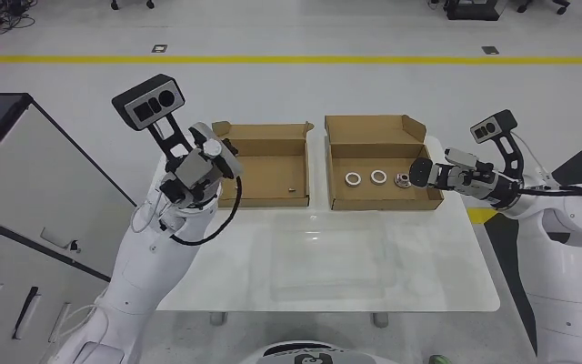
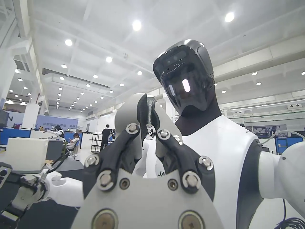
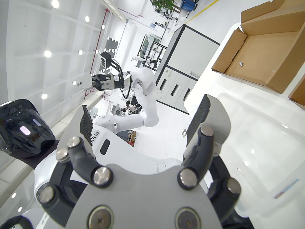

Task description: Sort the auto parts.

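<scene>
Currently left hand (image 2: 149,110) clamped on threaded bolt (image 2: 149,118) (aimed upward); right hand (image 3: 145,110) spread apart, at right cardboard box (image 1: 373,155) edge.

A bright, threaded metal bolt (image 2: 149,116) is pinched between the black ribbed pads (image 2: 142,113) of the left gripper (image 2: 149,102), whose finger shells are smooth white plastic (the right gripper (image 3: 145,103) is built alike). On the glossy white table (image 1: 227,273), a matt brown cardboard box (image 1: 264,173) sits at 11 o'clock. A second cardboard box (image 1: 377,150) at 1 o'clock holds shiny metal-looking rings (image 1: 377,176). A clear plastic tray (image 1: 332,259) lies toward 6 o'clock.
</scene>
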`<control>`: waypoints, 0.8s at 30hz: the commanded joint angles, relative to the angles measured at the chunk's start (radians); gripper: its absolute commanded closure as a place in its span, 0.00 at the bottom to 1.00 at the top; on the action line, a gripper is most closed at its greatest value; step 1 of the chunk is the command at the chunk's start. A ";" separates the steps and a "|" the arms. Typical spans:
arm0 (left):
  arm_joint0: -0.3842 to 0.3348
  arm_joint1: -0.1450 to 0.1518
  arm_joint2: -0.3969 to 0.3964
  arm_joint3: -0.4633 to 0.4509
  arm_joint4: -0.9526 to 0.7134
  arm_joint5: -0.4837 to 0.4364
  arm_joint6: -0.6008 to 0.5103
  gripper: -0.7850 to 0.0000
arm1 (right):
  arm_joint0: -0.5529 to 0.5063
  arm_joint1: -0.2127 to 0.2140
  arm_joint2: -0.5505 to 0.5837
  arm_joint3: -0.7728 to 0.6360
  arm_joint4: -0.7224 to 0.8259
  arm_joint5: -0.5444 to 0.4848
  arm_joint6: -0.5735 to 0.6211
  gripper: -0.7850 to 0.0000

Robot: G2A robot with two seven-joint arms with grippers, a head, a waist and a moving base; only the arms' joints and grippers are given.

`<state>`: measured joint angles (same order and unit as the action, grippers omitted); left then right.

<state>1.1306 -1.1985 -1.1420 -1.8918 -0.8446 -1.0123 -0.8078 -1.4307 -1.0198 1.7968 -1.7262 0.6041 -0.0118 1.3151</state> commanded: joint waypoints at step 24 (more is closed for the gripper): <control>0.039 0.018 -0.128 -0.002 0.446 0.258 0.016 1.00 | 0.000 0.000 0.000 0.000 0.000 0.000 0.000 0.00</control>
<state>1.1668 -1.1836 -1.2568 -1.8965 -0.4672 -0.7785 -0.7828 -1.4307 -1.0198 1.7968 -1.7262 0.6041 -0.0118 1.3151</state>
